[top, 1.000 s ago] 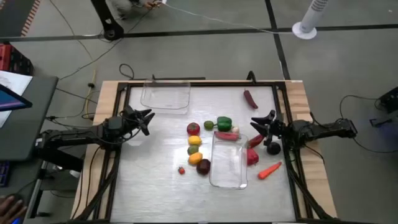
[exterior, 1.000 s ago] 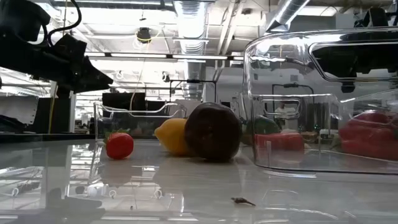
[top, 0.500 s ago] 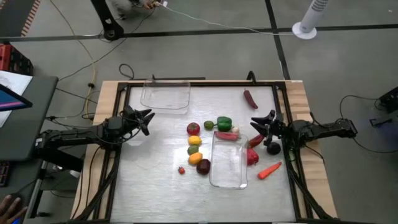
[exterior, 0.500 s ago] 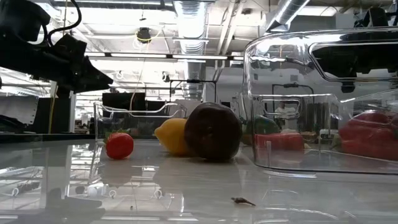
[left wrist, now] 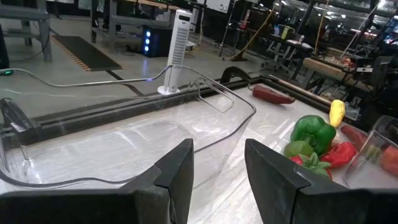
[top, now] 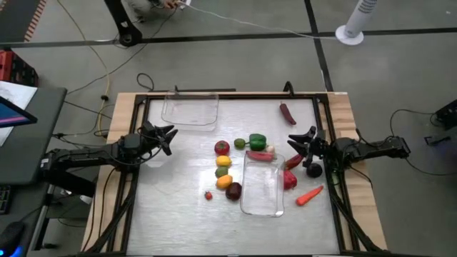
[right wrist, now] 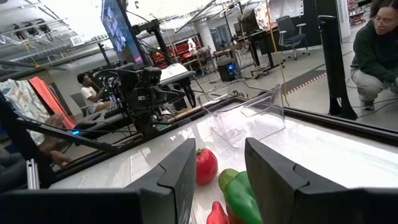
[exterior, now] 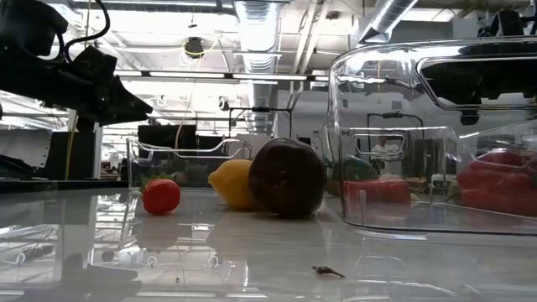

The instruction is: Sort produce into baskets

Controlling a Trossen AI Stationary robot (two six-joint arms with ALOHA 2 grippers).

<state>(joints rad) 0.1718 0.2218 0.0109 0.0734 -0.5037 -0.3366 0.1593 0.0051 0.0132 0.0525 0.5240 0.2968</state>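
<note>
Two clear baskets stand on the table: one at the far left [top: 189,111], one right of the middle [top: 263,183], close up in the low view [exterior: 436,134]. Produce lies between and around them: a red tomato [top: 222,148], a green pepper [top: 258,141], yellow [top: 223,161], orange [top: 224,181] and maroon [top: 233,191] round pieces, a small red piece [top: 208,195], a carrot [top: 309,195] and a dark red chili [top: 287,113]. My left gripper [top: 166,137] is open and empty near the far-left basket [left wrist: 124,137]. My right gripper [top: 303,140] is open and empty at the right, facing the tomato [right wrist: 206,165] and the pepper [right wrist: 239,193].
A red pepper [top: 289,178], a red chili [top: 294,161] and a dark round piece [top: 314,170] lie right of the near basket, under my right arm. A black frame [top: 214,94] rims the table. People [right wrist: 379,43] show beyond the table.
</note>
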